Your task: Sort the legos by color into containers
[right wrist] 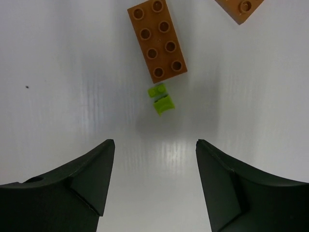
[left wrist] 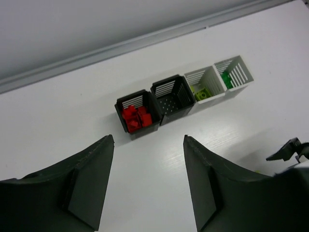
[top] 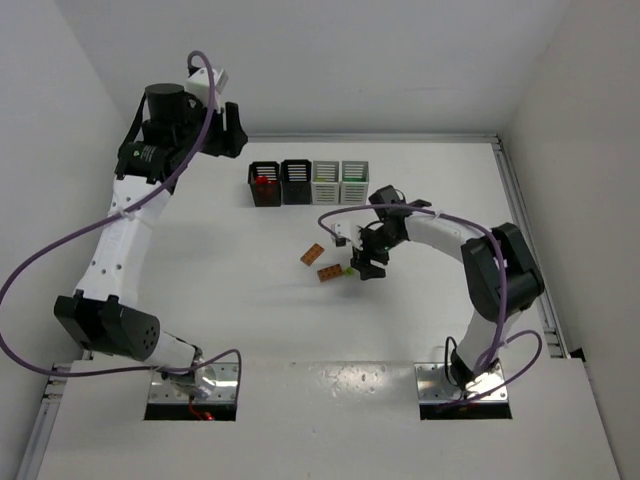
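White matte table (top: 200,300) inside a walled enclosure. Left arm (top: 115,240) reaches far back-left; left gripper (left wrist: 147,140) hangs high to the left of the bin row with fingers spread and nothing between them, so it reads as parked. Right arm (top: 480,260) curls in to centre; right gripper (right wrist: 154,142) sits low over the loose pieces, its dark wedge fingers (right wrist: 91,174) spread wide and empty. Four containers (top: 326,188) stand in a touching row at the back: square, open-topped, slatted plastic walls. Left to right: first black bin (left wrist: 143,130) holds red bricks (left wrist: 135,118), second black bin (left wrist: 174,104) shows only a perforated floor, first white bin (left wrist: 195,77) holds a yellow-green brick (left wrist: 202,93), second white bin (left wrist: 239,70) holds a green brick (left wrist: 225,79). Loose on the table mid-field are two orange-tan legos, flat, studded and hard-edged: one eight-stud plate (right wrist: 157,41) and a second plate (right wrist: 239,7) cut off by the frame. Smallest is a glossy yellow-green piece (right wrist: 161,99) just beside the eight-stud plate's near end, roughly centred ahead of the right fingers; it has a seam across it, and whether it is one part or two is unclear. Likely step: late in the sort, right arm lining up on that piece. Next move calls for a straight descent, then a close on a very small, slick target without nudging the plate, then a carry to the first white bin. The orange-tan pair probably goes in the second black bin.
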